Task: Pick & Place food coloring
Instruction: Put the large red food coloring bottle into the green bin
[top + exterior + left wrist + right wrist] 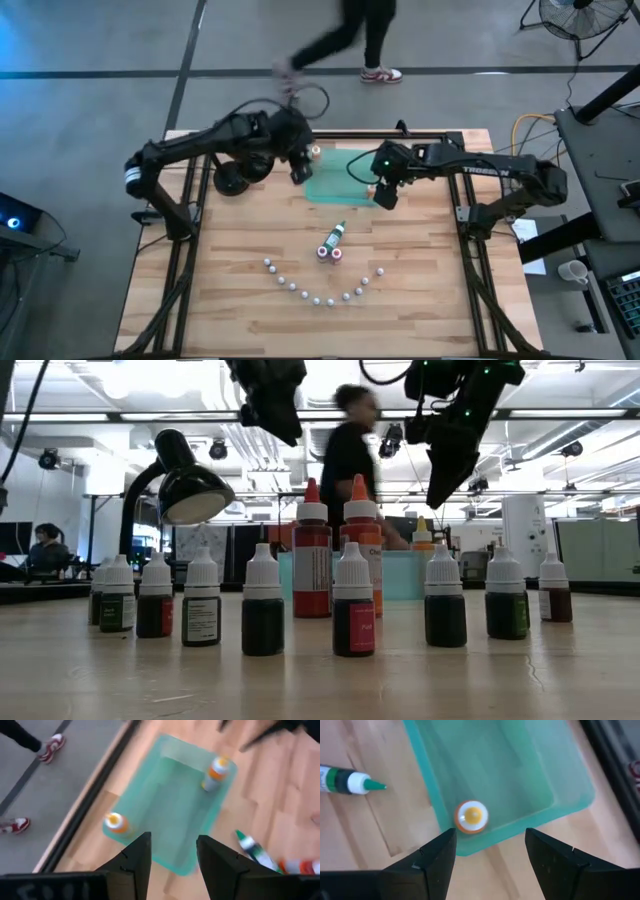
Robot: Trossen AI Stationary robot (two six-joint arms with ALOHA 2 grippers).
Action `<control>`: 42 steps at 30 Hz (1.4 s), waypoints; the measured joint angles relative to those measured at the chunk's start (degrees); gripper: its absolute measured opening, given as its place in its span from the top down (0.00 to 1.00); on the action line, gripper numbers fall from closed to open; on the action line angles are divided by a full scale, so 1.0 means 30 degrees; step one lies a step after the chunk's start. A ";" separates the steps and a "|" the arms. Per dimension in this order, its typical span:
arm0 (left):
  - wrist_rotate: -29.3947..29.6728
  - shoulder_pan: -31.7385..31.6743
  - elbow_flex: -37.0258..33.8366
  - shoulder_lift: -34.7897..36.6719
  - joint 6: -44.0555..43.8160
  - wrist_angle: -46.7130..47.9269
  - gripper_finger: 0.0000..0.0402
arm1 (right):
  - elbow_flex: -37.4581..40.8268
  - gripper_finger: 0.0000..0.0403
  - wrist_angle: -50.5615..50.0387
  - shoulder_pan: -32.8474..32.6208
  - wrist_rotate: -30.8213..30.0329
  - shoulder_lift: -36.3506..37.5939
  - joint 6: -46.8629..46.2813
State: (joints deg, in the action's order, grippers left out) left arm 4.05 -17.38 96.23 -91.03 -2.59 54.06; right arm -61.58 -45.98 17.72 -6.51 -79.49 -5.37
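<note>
From above: left end effector point(299, 166) over the far left corner of the tray point(338, 180), right end effector point(386, 194) over its right edge, probably because the tray is the drop spot. One orange bottle point(370, 186) at that right edge, a second orange bottle point(315, 152) at the far left corner. Rest of the food coloring out on the desk point(230, 290): green bottle point(338, 234) lying flat, tall pair point(328, 254) upright just nearer, small bottles point(315, 296) in an arc, well apart from the tray and likely waiting their turn. Lamp point(235, 178) beside the left arm; person point(350, 35) walking past beyond the desk. At desk height: small bottles point(352, 600) in a row in front, tall pair point(312, 560) behind, tray point(400, 575) farther back, both end effectors raised well clear of the caps. Left wrist: fingers point(137, 857) spread apart, nothing between them, tray point(170, 810) below; second orange bottle point(116, 822) at its corner, in or beside cannot be told. Right wrist: fingers point(437, 855) wide apart and empty, orange bottle point(471, 816) upright against the tray wall point(520, 775), apparently set down, green bottle point(350, 781) outside on the wood
</note>
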 joint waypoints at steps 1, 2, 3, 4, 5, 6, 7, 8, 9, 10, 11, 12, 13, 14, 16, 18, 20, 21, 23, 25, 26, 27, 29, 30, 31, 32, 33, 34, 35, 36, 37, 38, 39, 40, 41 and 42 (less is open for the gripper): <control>-0.0021 0.0427 -0.0410 0.0190 0.0219 0.0055 0.68 | 0.0000 0.43 0.0014 -0.0058 0.0104 -0.0077 -0.0018; -0.0035 0.0907 -0.0858 0.0364 0.0590 0.0004 0.68 | 0.0000 0.43 -0.0001 -0.0075 0.0126 -0.0092 -0.0012; -0.0036 0.1431 -0.1344 0.0497 0.1117 -0.0117 0.68 | 0.0000 0.43 -0.0024 -0.0088 0.0163 -0.0088 -0.0007; -0.0036 0.1961 -0.1842 0.0628 0.1725 -0.0202 0.68 | 0.0000 0.43 0.0025 -0.0089 0.0177 -0.0054 -0.0017; -0.0059 0.2487 -0.2364 0.0735 0.2326 -0.0297 0.68 | 0.0000 0.43 0.0091 -0.0082 0.0177 0.0009 -0.0106; -0.0060 0.3018 -0.2916 0.0776 0.2805 -0.0457 0.68 | 0.0000 0.43 0.0092 -0.0081 0.0176 0.0068 -0.0166; -0.0067 0.3524 -0.3501 0.0781 0.3139 -0.0712 0.68 | 0.0000 0.43 0.0104 -0.0075 0.0170 0.0106 -0.0197; -0.0082 0.3993 -0.4136 0.0781 0.3420 -0.1104 0.68 | 0.0000 0.43 0.0105 -0.0075 0.0167 0.0222 -0.0211; -0.0109 0.4413 -0.4708 0.0781 0.3635 -0.1568 0.68 | 0.0000 0.43 0.0114 -0.0075 0.0170 0.0290 -0.0264; -0.0108 0.4853 -0.5342 0.0774 0.3955 -0.2117 0.68 | 0.0000 0.43 0.0173 -0.0082 0.0170 0.0333 -0.0375; -0.0102 0.5194 -0.5953 0.0774 0.4302 -0.2831 0.68 | 0.0000 0.43 0.0213 -0.0082 0.0170 0.0352 -0.0559; -0.0109 0.5497 -0.6503 0.0774 0.4666 -0.3649 0.68 | 0.0000 0.43 0.0213 -0.0082 0.0174 0.0349 -0.0666; -0.0178 0.5716 -0.7021 0.0774 0.4895 -0.4457 0.68 | 0.0000 0.43 0.0206 -0.0082 0.0170 0.0345 -0.0678; -0.0414 0.5824 -0.7443 0.0774 0.4981 -0.5098 0.68 | 0.0000 0.43 0.0206 -0.0082 0.0170 0.0345 -0.0679; -0.1207 0.5859 -0.7966 0.0767 0.4818 -0.5822 0.68 | 0.0000 0.43 0.0171 -0.0082 0.0170 0.0352 -0.0721; -0.1895 0.5901 -0.8233 0.0774 0.4278 -0.6394 0.68 | 0.0000 0.43 -0.0051 -0.0082 0.0177 0.0345 -0.0721; -0.2230 0.6095 -0.8427 0.0721 0.3734 -0.6701 0.68 | 0.0000 0.43 -0.0306 -0.0082 0.0177 0.0352 -0.0717; -0.2299 0.6268 -0.8435 0.0652 0.3472 -0.6771 0.68 | -0.0004 0.43 -0.0479 -0.0082 0.0177 0.0352 -0.0667; -0.2375 0.6721 -0.8430 0.0545 0.3128 -0.7064 0.68 | 0.0000 0.43 -0.0975 -0.0082 0.0186 0.0352 -0.0372; -0.2345 0.7216 -0.8419 0.0449 0.2893 -0.7593 0.68 | 0.0000 0.43 -0.1452 -0.0082 0.0199 0.0352 0.0177; -0.2157 0.7474 -0.8415 0.0387 0.2788 -0.7849 0.68 | -0.0007 0.43 -0.1724 -0.0082 0.0199 0.0352 0.0465; -0.1899 0.7721 -0.8415 0.0334 0.2480 -0.7955 0.68 | -0.0007 0.43 -0.2000 -0.0082 0.0199 0.0352 0.0762; -0.1499 0.8131 -0.8415 0.0140 0.1596 -0.7984 0.68 | -0.0001 0.43 -0.2598 -0.0082 0.0213 0.0365 0.1296; -0.1439 0.8287 -0.8415 0.0050 0.0965 -0.7971 0.68 | -0.0003 0.43 -0.2846 -0.0082 0.0208 0.0374 0.1613; -0.1430 0.8438 -0.8415 0.0001 0.0258 -0.7885 0.68 | 0.0000 0.43 -0.2984 -0.0082 0.0214 0.0379 0.1959; -0.1385 0.8593 -0.8415 -0.0041 -0.0487 -0.7837 0.68 | 0.0000 0.43 -0.3068 -0.0082 0.0221 0.0381 0.2304; -0.1349 0.8723 -0.8415 -0.0078 -0.1104 -0.7923 0.68 | -0.0002 0.43 -0.3102 -0.0082 0.0231 0.0381 0.2620; -0.1318 0.8865 -0.8415 -0.0086 -0.1627 -0.8024 0.68 | 0.0000 0.43 -0.3077 -0.0082 0.0238 0.0381 0.2925; -0.1214 0.9012 -0.8415 -0.0099 -0.2069 -0.8027 0.68 | 0.0000 0.43 -0.3010 -0.0082 0.0243 0.0381 0.3263; -0.0954 0.9170 -0.8415 -0.0149 -0.2495 -0.8028 0.68 | 0.0000 0.43 -0.2906 -0.0082 0.0243 0.0381 0.3561; -0.0706 0.9319 -0.8415 -0.0252 -0.2842 -0.8057 0.68 | -0.0007 0.43 -0.2769 -0.0075 0.0243 0.0381 0.3847; -0.0598 0.9443 -0.8415 -0.0359 -0.3069 -0.8066 0.68 | -0.0001 0.43 -0.2639 -0.0072 0.0238 0.0375 0.4005; -0.0597 0.9556 -0.8415 -0.0451 -0.3112 -0.8051 0.68 | 0.0000 0.43 -0.2494 -0.0067 0.0238 0.0374 0.4092; -0.0590 0.9652 -0.8415 -0.0561 -0.3112 -0.8051 0.68 | 0.0000 0.43 -0.2325 -0.0067 0.0235 0.0374 0.4146; -0.0590 0.9697 -0.8415 -0.0693 -0.3058 -0.8080 0.68 | -0.0004 0.43 -0.2109 -0.0067 0.0235 0.0374 0.4153; -0.0590 0.9732 -0.8412 -0.0813 -0.3030 -0.8095 0.68 | -0.0001 0.43 -0.1908 -0.0067 0.0235 0.0374 0.4153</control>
State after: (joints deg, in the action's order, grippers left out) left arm 2.28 11.82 70.99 -93.47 -11.67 29.78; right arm -61.59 -51.71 17.52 -5.80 -78.37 7.09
